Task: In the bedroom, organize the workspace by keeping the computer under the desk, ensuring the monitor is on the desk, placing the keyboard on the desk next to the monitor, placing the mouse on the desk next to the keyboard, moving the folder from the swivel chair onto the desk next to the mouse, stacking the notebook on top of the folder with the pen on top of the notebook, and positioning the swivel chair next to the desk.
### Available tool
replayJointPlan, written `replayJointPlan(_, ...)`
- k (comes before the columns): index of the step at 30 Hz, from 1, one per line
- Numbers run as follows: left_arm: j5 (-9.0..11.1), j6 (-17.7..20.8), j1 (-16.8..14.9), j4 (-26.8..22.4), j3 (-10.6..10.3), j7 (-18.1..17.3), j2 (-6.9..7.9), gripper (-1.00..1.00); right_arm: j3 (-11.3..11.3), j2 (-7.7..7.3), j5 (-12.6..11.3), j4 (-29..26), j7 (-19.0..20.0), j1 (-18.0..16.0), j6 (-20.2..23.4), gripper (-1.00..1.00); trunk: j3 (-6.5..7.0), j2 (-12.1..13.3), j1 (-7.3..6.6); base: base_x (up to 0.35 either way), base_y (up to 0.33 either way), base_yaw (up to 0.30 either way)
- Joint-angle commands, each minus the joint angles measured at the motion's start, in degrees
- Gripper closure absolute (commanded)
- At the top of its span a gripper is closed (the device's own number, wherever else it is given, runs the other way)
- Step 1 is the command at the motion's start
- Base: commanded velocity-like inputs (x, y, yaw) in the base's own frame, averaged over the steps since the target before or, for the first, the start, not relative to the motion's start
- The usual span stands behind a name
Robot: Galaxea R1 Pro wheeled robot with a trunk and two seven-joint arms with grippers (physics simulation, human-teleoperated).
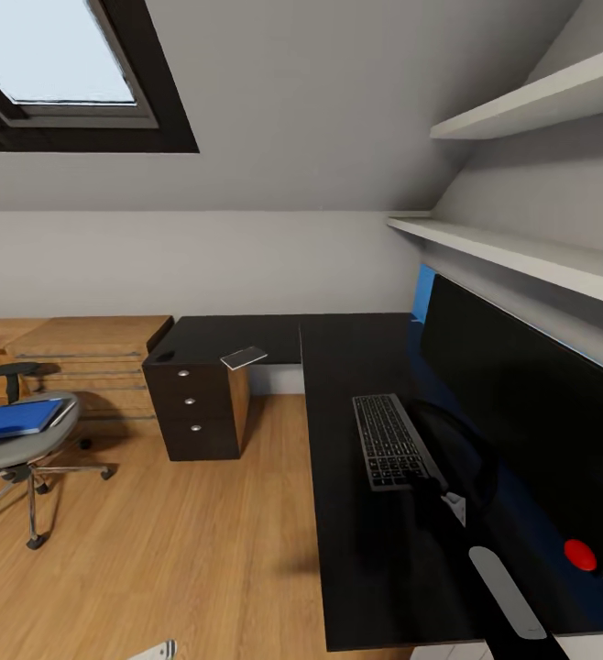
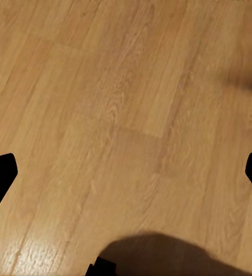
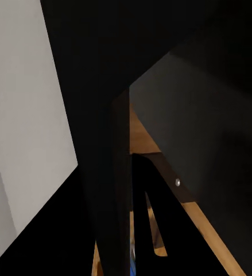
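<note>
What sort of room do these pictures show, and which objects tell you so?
Probably an attic bedroom's study corner: an L-shaped desk carrying a monitor, a keyboard held above it, a swivel chair, and a skylight.

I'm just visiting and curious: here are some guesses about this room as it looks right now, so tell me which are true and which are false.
1. The blue folder lies on the swivel chair. True.
2. The keyboard is on the floor. False: the right gripper holds it above the desk, in front of the monitor.
3. The notebook is stacked on the folder. False: it lies alone on the desk, above the drawer unit.
4. The swivel chair stands apart from the desk, on the wooden floor. True.
5. The left wrist view shows the left gripper with its jaws wide apart over bare floor. True.
</note>
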Motion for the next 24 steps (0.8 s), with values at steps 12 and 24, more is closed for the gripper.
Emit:
replayJointPlan(12, 0.57, -0.02, -0.03, -0.04, -0.34, 0.50, 0.07, -1.00, -0.10, 0.01, -0.47, 0.02, 0.23, -0.03, 0.28, 1.00, -0.07, -0.05, 0.00, 0.015, -0.020, 0.000)
replayJointPlan(24, 0.57, -0.12, -0.03, -0.04, -0.39, 0.50, 0.07, -1.00, -0.10, -0.07, -0.42, -0.06, 0.23, -0.03, 0.33, -1.00, -0.07, -0.05, 0.00, 0.000, 0.000, 0.000)
